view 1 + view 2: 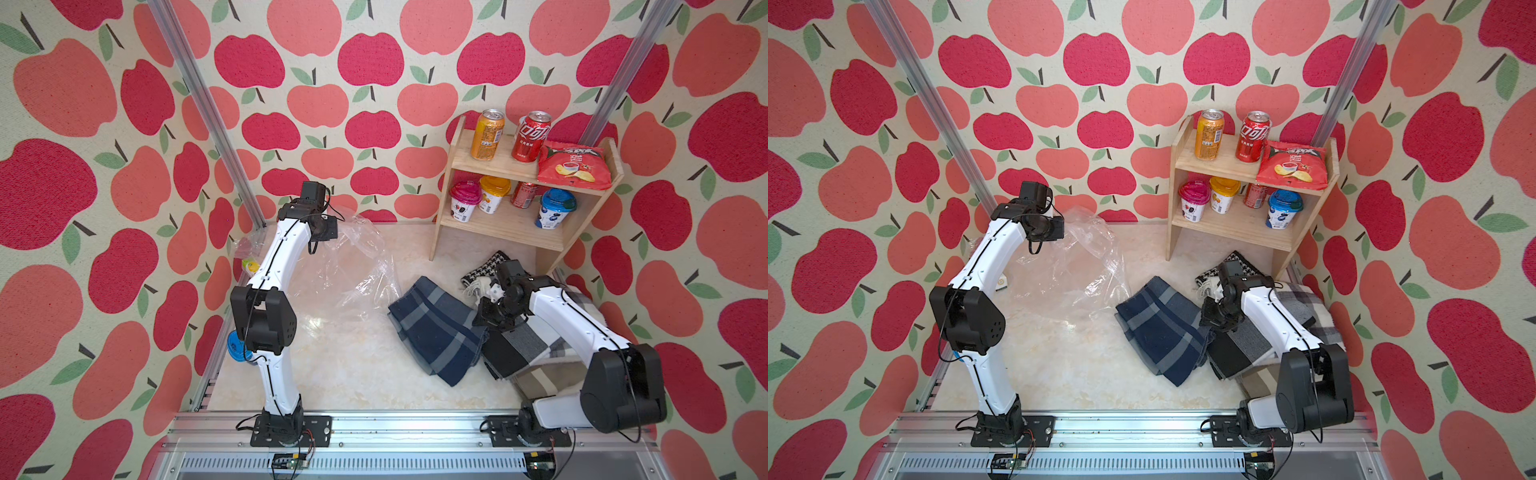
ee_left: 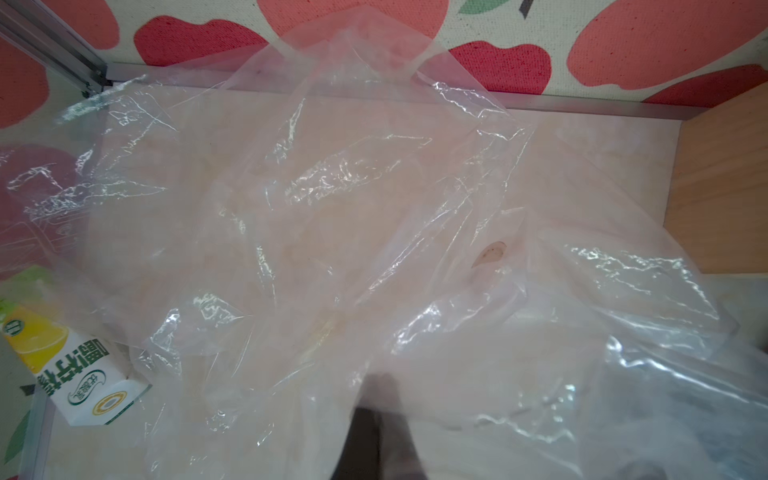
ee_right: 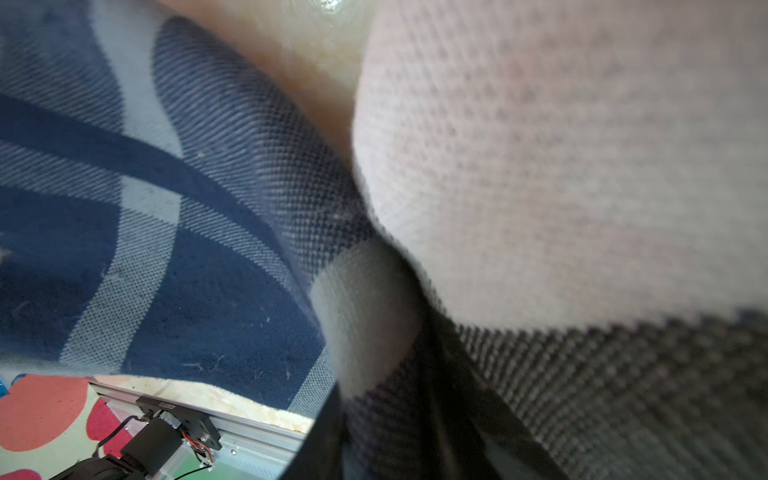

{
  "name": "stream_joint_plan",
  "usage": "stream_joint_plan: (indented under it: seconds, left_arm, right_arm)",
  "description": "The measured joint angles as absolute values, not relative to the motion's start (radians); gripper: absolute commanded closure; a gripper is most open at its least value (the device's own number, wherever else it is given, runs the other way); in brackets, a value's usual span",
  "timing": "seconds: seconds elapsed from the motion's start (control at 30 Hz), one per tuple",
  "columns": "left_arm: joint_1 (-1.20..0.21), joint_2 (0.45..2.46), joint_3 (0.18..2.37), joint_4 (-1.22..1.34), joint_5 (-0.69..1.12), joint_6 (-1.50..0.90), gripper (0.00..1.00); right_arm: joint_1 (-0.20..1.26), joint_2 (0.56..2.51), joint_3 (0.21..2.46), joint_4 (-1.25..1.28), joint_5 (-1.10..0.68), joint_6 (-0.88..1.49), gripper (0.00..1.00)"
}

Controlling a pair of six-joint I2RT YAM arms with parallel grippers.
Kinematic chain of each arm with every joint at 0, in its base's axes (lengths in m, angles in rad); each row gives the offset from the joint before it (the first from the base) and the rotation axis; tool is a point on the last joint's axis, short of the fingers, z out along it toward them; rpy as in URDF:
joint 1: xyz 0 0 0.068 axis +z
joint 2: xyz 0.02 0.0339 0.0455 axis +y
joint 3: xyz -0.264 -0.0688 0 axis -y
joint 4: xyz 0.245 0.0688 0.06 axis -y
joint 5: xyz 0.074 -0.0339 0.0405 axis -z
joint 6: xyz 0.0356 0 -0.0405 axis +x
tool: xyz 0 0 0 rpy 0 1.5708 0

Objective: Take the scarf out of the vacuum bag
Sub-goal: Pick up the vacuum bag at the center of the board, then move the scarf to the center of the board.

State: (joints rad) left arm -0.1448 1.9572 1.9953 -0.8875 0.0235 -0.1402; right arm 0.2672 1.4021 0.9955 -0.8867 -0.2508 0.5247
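Observation:
The vacuum bag [image 1: 345, 266] [image 1: 1067, 266] is clear crinkly plastic, lifted at the back left; in the left wrist view the bag [image 2: 332, 208] looks empty. My left gripper [image 1: 326, 227] [image 2: 382, 399] is shut on its film. A folded blue plaid scarf [image 1: 436, 328] [image 1: 1163, 328] [image 3: 145, 228] lies on the table outside the bag, right of its mouth. My right gripper [image 1: 488, 316] [image 3: 382, 365] sits low at that scarf's right edge, over a grey and black scarf [image 1: 528, 345]. Its jaws stand apart, with grey cloth lying in the gap.
A wooden shelf [image 1: 498, 230] with cans, cups and a chip bag stands at the back right. A houndstooth scarf [image 1: 490, 266] lies before it. A drink carton [image 2: 70, 374] rests by the left wall under the bag. Aluminium posts rise at both back corners.

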Motion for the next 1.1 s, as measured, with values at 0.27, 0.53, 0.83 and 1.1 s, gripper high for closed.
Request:
stream_joint_plan:
  seconds: [0.27,0.53,0.83,1.1]
  left_arm:
    - [-0.148,1.957,2.0,-0.907,0.077,-0.14,0.99]
    - [-0.162,1.952,2.0,-0.906,0.148,-0.137,0.98]
    - [-0.183,1.929,1.982,-0.905,0.205,-0.113,0.98]
    - [-0.18,1.905,1.98,-0.906,0.219,-0.107,0.98]
  right_arm:
    - [0.354,1.236,1.092,-0.869,-0.209,0.455,0.0]
    - [0.606,1.421,1.209,-0.895,-0.131,0.316,0.0]
    - [0.688,1.641,1.215,-0.914,-0.04,0.249,0.0]
    - [0.717,1.785,1.25,-0.899,-0.006,0.213,0.01]
